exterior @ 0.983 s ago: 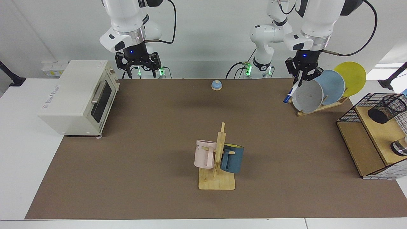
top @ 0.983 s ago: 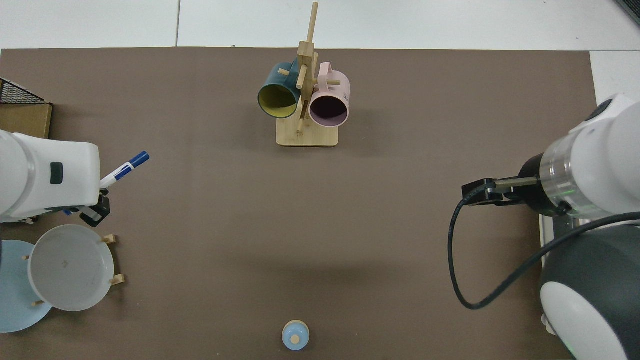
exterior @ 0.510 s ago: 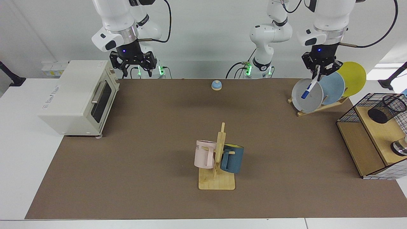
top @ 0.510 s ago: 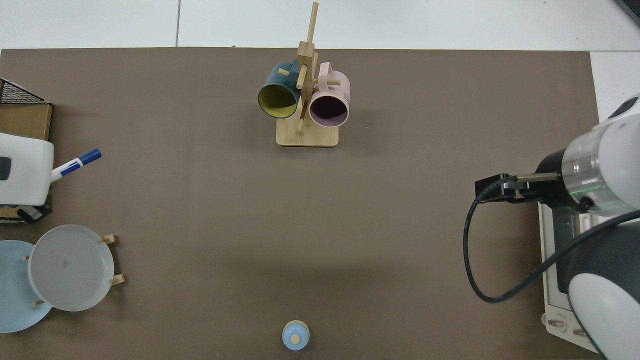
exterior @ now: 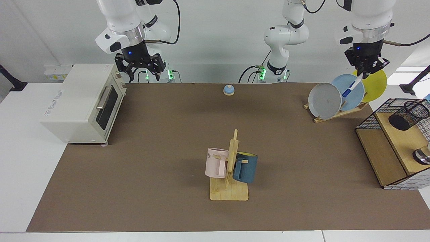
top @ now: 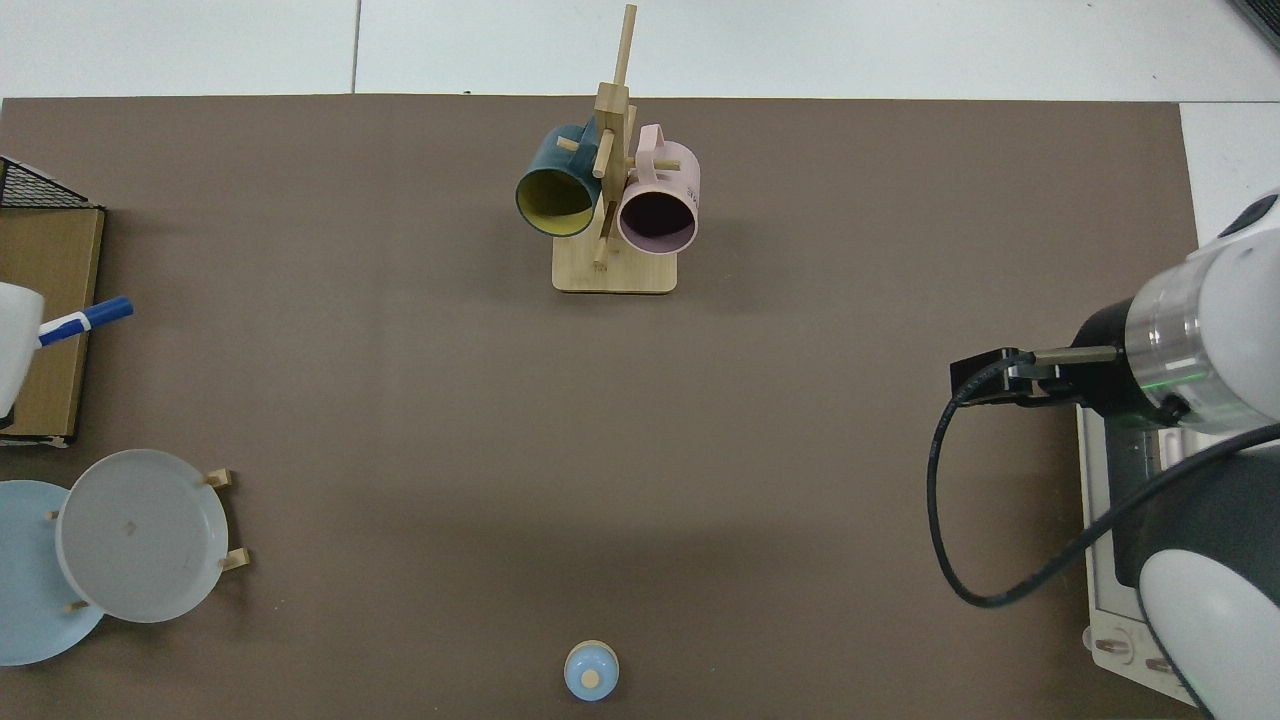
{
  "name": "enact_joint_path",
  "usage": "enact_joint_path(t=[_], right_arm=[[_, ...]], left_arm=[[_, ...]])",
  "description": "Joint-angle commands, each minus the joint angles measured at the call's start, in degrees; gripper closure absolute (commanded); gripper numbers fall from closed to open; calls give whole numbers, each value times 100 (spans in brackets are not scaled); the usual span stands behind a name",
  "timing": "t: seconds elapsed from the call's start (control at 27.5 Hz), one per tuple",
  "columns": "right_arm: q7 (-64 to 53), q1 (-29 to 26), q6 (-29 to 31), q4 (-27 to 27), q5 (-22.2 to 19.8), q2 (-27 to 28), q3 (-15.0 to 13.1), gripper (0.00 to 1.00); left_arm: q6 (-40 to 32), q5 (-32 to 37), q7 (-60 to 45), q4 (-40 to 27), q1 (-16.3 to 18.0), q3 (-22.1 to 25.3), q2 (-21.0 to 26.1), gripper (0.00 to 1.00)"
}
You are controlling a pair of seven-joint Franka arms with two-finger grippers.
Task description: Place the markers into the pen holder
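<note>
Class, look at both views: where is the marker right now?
The marker hangs tilted in the left claw, in the air at the facing view's upper right, in front of the plates. From above, it pokes in at the left edge.

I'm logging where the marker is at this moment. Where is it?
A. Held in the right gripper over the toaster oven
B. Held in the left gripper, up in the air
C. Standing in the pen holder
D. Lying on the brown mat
B: the left gripper is shut on the marker, which hangs in front of the plates, short of the pen holder.
</note>
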Motion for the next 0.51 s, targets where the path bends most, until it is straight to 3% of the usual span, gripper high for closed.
enact_joint_path(t=[0.0, 0.33, 0.47], right_arm=[[-72, -113, -100, -7, 85, -71, 108, 0], [-125, -95, -91, 11, 49, 9, 134, 0], [-151, -86, -126, 309, 23, 157, 152, 0]], left_arm=[[-323, 143, 923, 868, 338, 99, 547, 100], [204, 609, 2216, 966, 839, 153, 732, 100], [503, 890, 2726, 966, 945, 161, 776, 100]])
